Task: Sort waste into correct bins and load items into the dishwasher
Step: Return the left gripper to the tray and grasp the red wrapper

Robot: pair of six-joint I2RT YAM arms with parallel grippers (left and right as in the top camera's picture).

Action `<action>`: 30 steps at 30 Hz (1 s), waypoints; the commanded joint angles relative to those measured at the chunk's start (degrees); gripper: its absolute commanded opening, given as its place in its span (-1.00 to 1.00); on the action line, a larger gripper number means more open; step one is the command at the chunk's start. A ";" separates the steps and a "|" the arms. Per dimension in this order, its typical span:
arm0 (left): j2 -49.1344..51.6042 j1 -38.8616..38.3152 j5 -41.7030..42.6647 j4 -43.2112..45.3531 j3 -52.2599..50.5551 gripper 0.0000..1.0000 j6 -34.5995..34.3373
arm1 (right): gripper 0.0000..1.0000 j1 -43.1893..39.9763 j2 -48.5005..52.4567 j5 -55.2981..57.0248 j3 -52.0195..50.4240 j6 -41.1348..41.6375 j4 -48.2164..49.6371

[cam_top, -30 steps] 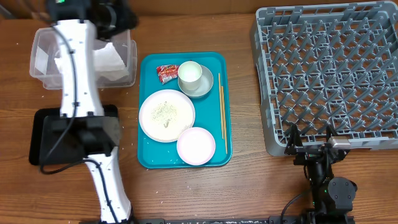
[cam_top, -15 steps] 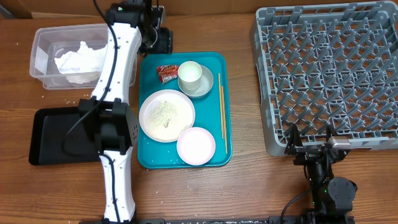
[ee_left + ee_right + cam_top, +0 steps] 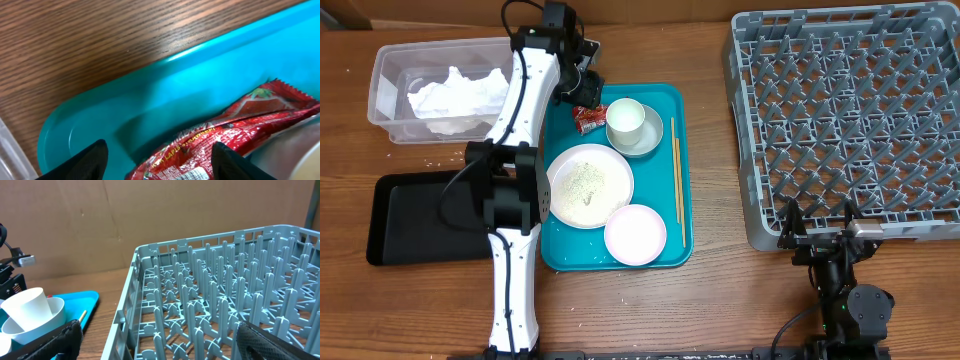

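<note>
My left gripper (image 3: pixel 582 92) is open over the far left corner of the teal tray (image 3: pixel 560 255), its fingers either side of the small red wrapper (image 3: pixel 588 120). The left wrist view shows the wrapper (image 3: pixel 235 132) lying on the tray between the fingertips (image 3: pixel 157 162). A crumpled white napkin (image 3: pixel 450 97) lies in the clear tub (image 3: pixel 382 85). The black tray (image 3: pixel 410 220) sits in front of the tub. On the teal tray are a rice-strewn plate (image 3: pixel 588 185), a pale-pink plate (image 3: pixel 635 234), a white cup (image 3: pixel 625 120) in a saucer-like bowl (image 3: pixel 655 135), and chopsticks (image 3: pixel 676 180). My right gripper (image 3: pixel 820 232) is open by the grey dish rack (image 3: pixel 850 120).
No stray rice grains lie on the wooden table round the tub and black tray. The rack's near wall (image 3: pixel 125 315) stands right in front of my right gripper (image 3: pixel 160 340). The cup (image 3: pixel 27 311) shows at the left of the right wrist view.
My left arm has swung right from over the clear tub to the teal tray's far left corner and come down over the red wrapper. The napkin now lies uncovered in the tub.
</note>
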 commanded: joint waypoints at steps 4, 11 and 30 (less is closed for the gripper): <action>2.49 -0.07 0.15 -1.25 -0.79 0.24 3.50 | 1.00 0.00 -0.46 0.37 -0.59 -0.20 0.31; 2.80 -0.07 0.11 -2.82 -1.68 0.04 4.52 | 1.00 0.00 -0.46 0.37 -0.59 -0.20 0.31; 1.44 1.77 -0.26 -11.96 12.87 -0.92 -7.06 | 1.00 0.00 -0.46 0.37 -0.59 -0.20 0.31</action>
